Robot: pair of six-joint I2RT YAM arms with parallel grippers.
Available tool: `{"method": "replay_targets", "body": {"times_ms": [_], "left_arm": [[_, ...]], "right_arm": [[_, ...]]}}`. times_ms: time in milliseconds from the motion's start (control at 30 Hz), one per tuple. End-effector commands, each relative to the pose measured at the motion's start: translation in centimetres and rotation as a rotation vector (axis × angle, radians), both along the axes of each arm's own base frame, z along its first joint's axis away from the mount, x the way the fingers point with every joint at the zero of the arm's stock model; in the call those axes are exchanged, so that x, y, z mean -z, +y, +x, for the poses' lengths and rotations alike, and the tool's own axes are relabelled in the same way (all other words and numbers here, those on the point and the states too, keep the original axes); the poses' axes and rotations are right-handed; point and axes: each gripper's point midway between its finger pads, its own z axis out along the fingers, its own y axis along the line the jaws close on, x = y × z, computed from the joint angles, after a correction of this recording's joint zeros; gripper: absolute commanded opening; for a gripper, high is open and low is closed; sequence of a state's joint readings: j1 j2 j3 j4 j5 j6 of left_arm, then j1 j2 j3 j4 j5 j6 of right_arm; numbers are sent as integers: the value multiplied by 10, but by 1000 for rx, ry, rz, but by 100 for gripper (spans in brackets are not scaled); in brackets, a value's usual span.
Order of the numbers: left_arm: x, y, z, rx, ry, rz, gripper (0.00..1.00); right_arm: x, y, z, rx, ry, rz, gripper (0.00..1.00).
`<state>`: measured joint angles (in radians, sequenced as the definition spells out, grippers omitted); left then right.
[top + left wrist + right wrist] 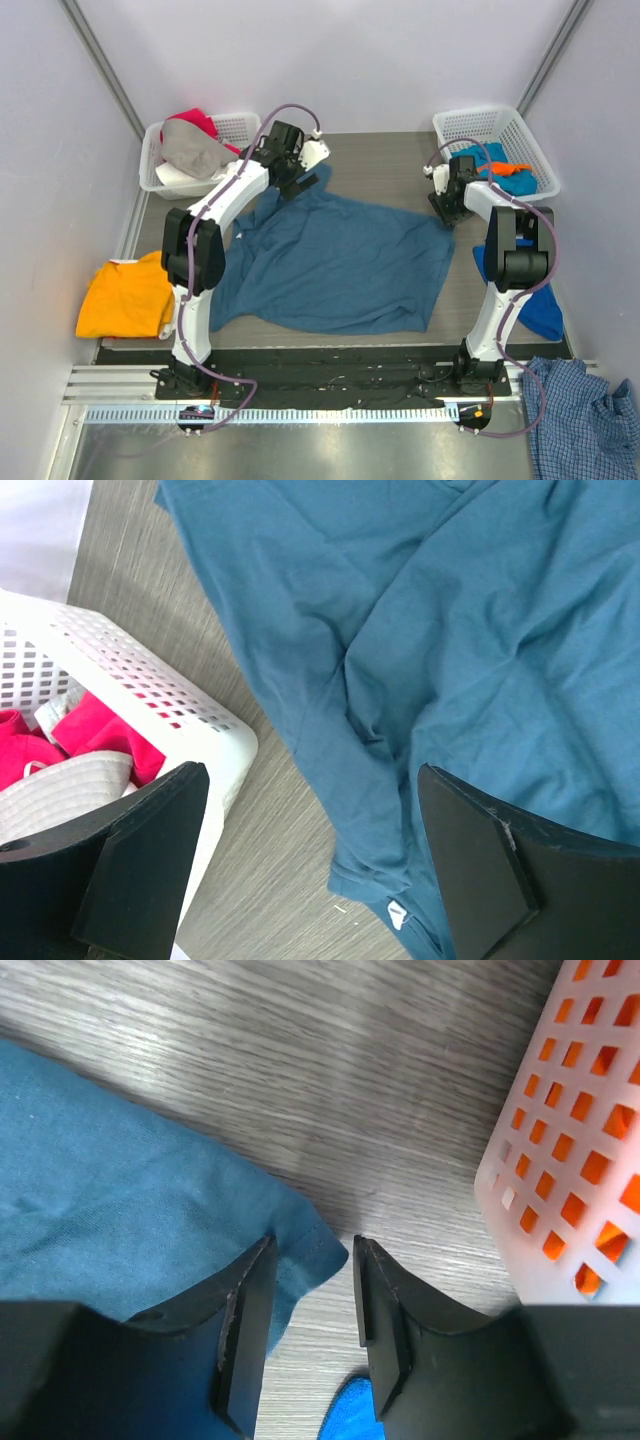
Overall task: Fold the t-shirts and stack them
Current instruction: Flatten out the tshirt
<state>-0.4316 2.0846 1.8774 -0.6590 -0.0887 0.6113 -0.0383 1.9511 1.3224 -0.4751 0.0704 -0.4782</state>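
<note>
Teal tee (340, 265) lies spread across the middle of the table (300, 1080), its far right corner sitting just between the jaws of the right pincer (314, 1247), which stand partly apart, pinching nothing yet; the left pincer (310, 775) hangs wide spread over the tee's far left edge

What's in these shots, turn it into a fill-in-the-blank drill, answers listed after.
1. The large t-shirt spread across the table is ____ in colour.
2. The orange t-shirt lies at the table's ____ edge.
3. The left gripper holds its fingers wide ____.
4. Beside the right gripper, the basket shows ____ cloth through its holes.
Missing words: blue; left; open; orange.
</note>
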Motion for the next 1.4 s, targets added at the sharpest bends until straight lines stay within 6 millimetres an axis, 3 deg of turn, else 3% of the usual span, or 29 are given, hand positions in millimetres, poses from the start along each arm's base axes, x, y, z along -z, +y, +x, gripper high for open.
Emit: {"method": "replay_targets", "body": {"times_ms": [0,167,300,400,633,833,867,900,933,967,1000,1033,1133,1367], "left_arm": [[-8,5,21,-16,-63,1,91],[-10,6,33,-33,-84,-14,91],[-10,7,44,-46,-103,-16,91],[-13,5,60,-76,-136,-52,91],[-13,-15,102,-117,-210,-209,89],[14,-18,135,-167,-211,-276,90],[5,-20,142,-181,-232,-313,91],[23,-18,147,-196,-213,-312,94],[18,-15,155,-209,-238,-334,96],[20,-15,158,-218,-241,-346,98],[35,-15,161,-221,-229,-340,98],[32,-14,166,-223,-247,-347,98],[48,-9,170,-236,-241,-343,98],[57,16,184,-292,-241,-396,88]], "right_arm": [[23,0,0,-21,47,39,44],[31,7,-2,-62,82,73,34],[33,8,-3,-74,95,76,11],[30,8,-4,-74,92,75,1],[12,6,-11,-66,79,62,1],[-21,5,-19,-67,23,47,1],[-25,6,-19,-64,15,49,1],[-33,6,-20,-65,0,52,1],[-36,8,-21,-65,-4,58,1],[-37,9,-23,-62,-6,63,1],[-40,10,-24,-62,-11,65,1],[-44,11,-26,-64,-17,69,1],[-43,11,-32,-61,-10,71,1],[-34,15,-44,-69,18,91,1]]}}
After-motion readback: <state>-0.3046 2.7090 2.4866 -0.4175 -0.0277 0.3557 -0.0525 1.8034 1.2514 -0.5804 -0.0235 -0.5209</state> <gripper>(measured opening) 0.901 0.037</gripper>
